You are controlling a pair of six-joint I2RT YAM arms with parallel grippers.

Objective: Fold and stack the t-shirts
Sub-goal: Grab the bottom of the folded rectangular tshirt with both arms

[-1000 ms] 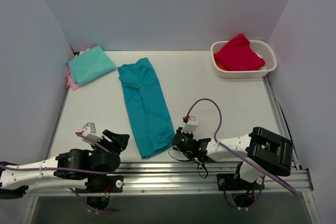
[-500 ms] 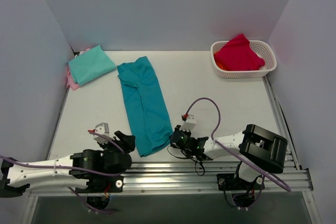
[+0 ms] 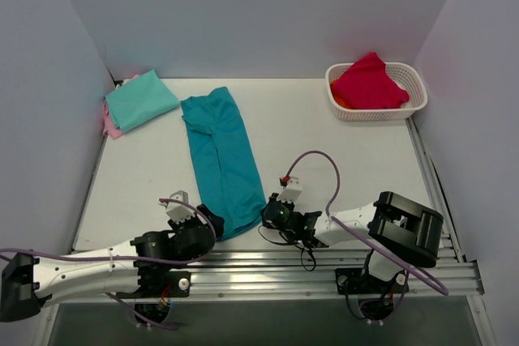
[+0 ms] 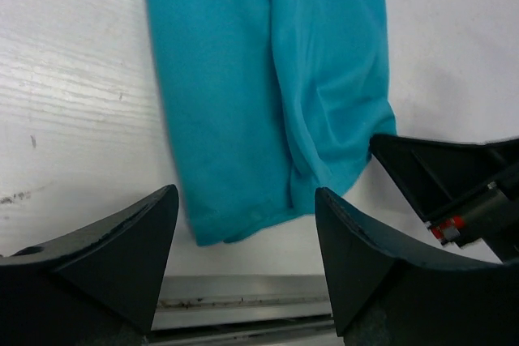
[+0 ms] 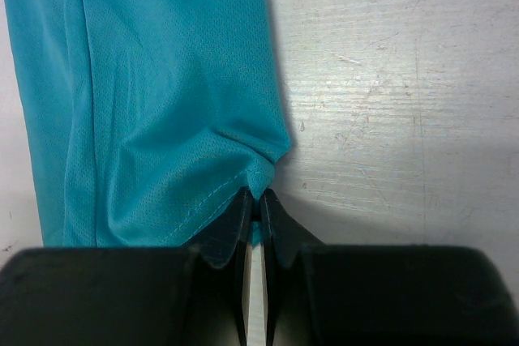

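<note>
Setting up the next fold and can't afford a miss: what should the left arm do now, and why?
Probably lower the open left pincer onto the near left hem corner of the deep teal cloth t-shirt and close. The right pincer is shut on the other corner.

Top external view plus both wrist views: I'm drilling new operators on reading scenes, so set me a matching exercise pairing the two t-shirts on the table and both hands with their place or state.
Things
1. teal t-shirt
2. mint-green t-shirt
3. left hand
4. right hand

Place or state
A. shut on a shirt's near corner
B. folded, at the far left corner of the table
C. open, straddling a shirt's near hem
D. laid out as a long strip mid-table

Pairs: 1-D, 2-B, 3-C, 4-A
</note>
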